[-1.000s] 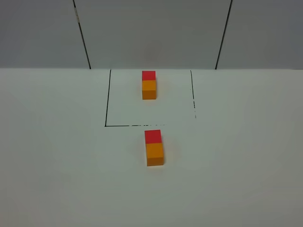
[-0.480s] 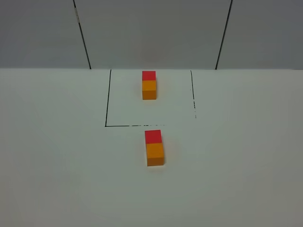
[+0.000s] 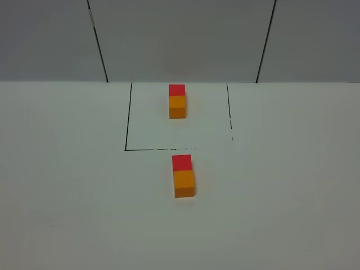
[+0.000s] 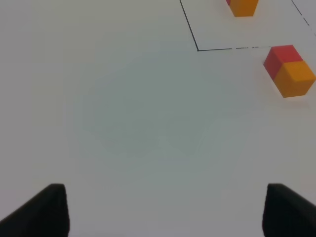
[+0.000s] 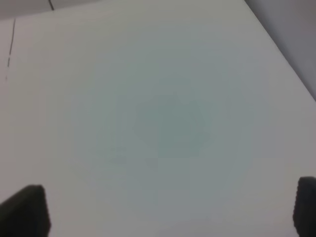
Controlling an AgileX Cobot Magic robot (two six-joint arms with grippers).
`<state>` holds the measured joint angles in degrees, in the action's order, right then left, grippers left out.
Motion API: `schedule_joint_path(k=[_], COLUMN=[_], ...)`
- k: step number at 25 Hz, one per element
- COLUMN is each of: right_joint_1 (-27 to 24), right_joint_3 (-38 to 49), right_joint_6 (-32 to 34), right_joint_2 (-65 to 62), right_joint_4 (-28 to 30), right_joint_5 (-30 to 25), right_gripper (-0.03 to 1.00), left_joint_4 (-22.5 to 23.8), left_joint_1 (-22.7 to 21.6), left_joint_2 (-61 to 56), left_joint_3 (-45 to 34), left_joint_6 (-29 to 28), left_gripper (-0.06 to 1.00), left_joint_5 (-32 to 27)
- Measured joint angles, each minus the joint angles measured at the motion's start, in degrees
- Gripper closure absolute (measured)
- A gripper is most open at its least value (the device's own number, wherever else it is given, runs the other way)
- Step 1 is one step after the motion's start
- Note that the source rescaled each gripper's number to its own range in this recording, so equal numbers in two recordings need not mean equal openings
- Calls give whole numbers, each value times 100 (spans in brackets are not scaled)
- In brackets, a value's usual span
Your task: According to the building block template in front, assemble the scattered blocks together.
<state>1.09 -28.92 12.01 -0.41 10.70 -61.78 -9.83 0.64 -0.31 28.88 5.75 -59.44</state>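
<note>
The building block template (image 3: pixel 177 101), a red cube behind an orange one, stands inside the black drawn square (image 3: pixel 126 129) at the back of the table. Just in front of that square sit the scattered blocks: the red cube (image 3: pixel 181 162) touches the orange cube (image 3: pixel 184 183) in a line, red farther back. The left wrist view shows this pair, red cube (image 4: pixel 280 55) and orange cube (image 4: pixel 297 78), far off to one side of my left gripper (image 4: pixel 165 212), which is open and empty. My right gripper (image 5: pixel 168 212) is open over bare table, with no block near it. Neither arm appears in the exterior view.
White tabletop (image 3: pixel 67 197) stretches around the blocks. A grey panelled wall (image 3: pixel 180 39) rises behind the table's far edge. The right wrist view shows the table's side edge (image 5: pixel 286 54) and part of the drawn line (image 5: pixel 11 39).
</note>
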Motion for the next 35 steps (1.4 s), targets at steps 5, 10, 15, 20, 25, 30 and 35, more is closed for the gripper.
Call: schedule_joint_path(k=[5, 10, 15, 20, 25, 30, 35], right_joint_1=[37, 37, -75, -132, -132, -132, -132], right_joint_3=[6, 6, 6, 6, 6, 6, 6], right_joint_6=[-211, -241, -241, -241, -247, -259, -259], right_joint_2=[0, 0, 0, 0, 0, 0, 0], right_joint_4=[-172, -227, -231, -231, -238, -248, -248], right_joint_5=[2, 7, 20, 22, 32, 33, 33], right_gripper=[-1, 1, 2, 3, 3, 4, 4], left_joint_4=[0, 0, 0, 0, 0, 0, 0], left_joint_1=[0, 0, 0, 0, 0, 0, 0], left_joint_2=[0, 0, 0, 0, 0, 0, 0], left_joint_3=[0, 0, 0, 0, 0, 0, 0], left_joint_6=[0, 0, 0, 0, 0, 0, 0], left_gripper=[27, 27, 27, 27, 27, 27, 27], left_joint_5=[0, 0, 0, 0, 0, 0, 0])
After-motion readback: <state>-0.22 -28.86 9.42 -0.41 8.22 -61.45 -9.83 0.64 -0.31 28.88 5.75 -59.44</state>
